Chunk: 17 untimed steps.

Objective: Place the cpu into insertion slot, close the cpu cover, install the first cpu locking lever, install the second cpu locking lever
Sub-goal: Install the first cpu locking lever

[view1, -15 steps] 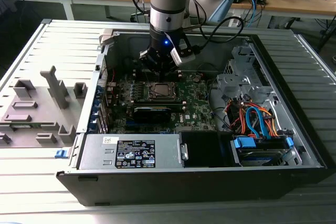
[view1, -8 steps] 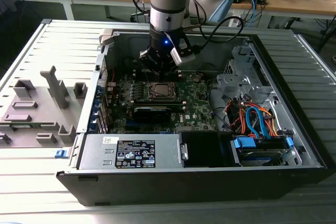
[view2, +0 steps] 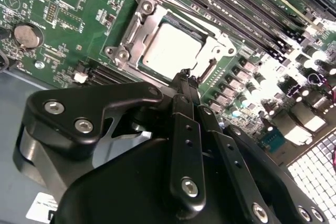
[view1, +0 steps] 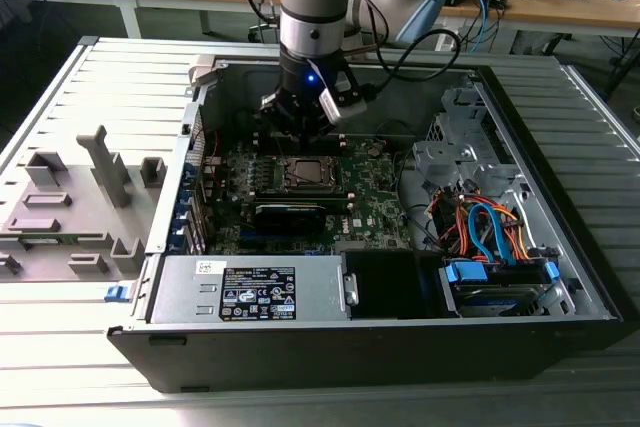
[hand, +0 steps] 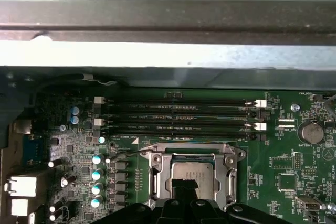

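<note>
The exterior view shows an open computer case lying on a ribbed grey counter, with the robot arm reaching down into it. The gripper hangs just above the green circuit board, at the far edge of the socket.

In both wrist views the chip sits flat inside the socket, its pale metal top facing up. The silver cover plate lies down over the socket frame, and the chip shows through its window.

In the second wrist view the fingers are pressed together with no gap visible, clenched on nothing, and their tip stands just above the edge of the cover plate at the chip's rim. Whether the tip touches the plate cannot be told.

Long black memory slots run beside the socket in the first wrist view. A round coin battery sits on the board, well apart from the socket. In the exterior view, a power supply fills the near left of the case and bundled cables lie at its right.
</note>
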Motion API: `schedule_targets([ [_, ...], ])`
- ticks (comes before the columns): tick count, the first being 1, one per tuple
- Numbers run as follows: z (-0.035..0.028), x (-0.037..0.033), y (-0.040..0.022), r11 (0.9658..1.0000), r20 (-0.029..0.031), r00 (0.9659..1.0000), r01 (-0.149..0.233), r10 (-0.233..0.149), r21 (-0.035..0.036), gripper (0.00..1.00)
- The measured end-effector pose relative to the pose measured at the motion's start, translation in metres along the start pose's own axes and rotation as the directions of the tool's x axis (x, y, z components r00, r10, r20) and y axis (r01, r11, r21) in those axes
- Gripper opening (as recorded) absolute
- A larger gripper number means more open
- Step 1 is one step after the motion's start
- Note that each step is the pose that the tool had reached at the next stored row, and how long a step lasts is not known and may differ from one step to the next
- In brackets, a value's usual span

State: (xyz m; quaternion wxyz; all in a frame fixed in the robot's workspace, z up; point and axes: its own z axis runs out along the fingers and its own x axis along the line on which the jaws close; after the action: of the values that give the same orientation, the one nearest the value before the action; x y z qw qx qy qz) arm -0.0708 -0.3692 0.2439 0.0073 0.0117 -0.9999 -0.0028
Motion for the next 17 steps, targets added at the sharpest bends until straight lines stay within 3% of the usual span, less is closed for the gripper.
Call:
schedule_targets([
  [17, -0.0022, 0.0231, 0.0063, 1.0000, 0.0032, 1.0000, 0.000, 0.000, 0.0003, 0.11],
])
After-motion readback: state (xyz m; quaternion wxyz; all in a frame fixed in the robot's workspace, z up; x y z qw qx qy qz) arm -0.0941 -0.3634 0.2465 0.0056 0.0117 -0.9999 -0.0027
